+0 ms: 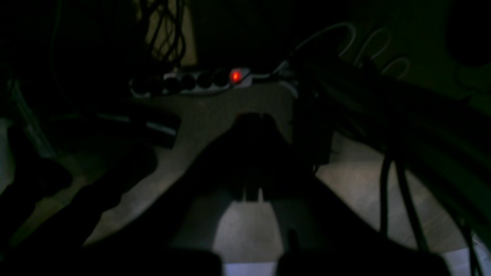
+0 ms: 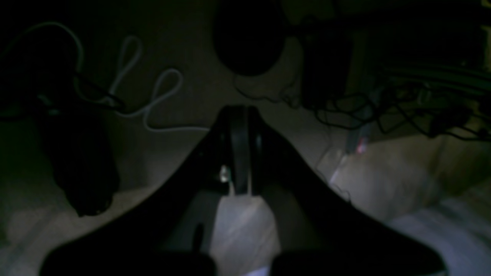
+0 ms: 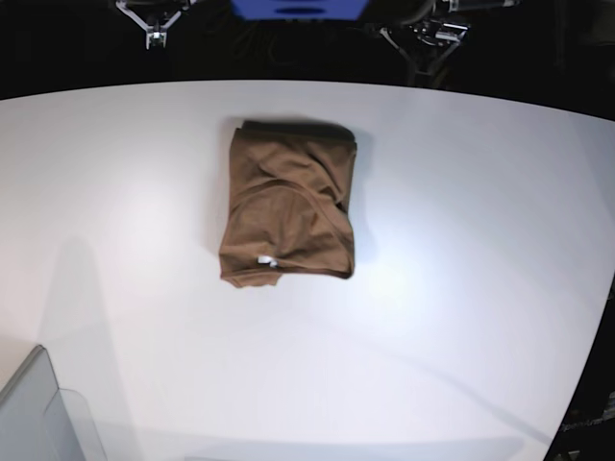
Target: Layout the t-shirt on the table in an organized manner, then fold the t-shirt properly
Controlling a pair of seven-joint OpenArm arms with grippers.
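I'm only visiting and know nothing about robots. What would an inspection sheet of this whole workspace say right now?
Surface: the table is glossy white with a curved edge, bare around the garment.
Job's things: the t-shirt lies folded into a compact rectangle near the table's middle, white tag showing.
Clutter: a grey translucent bin corner at the near left edge.
Grippers: the left gripper and the right gripper are both shut, holding nothing, hanging off the table over a dim floor.
Cables: white cable loops and dark cable tangles on the floor.
Surroundings: a power strip with a red light; otherwise dark.
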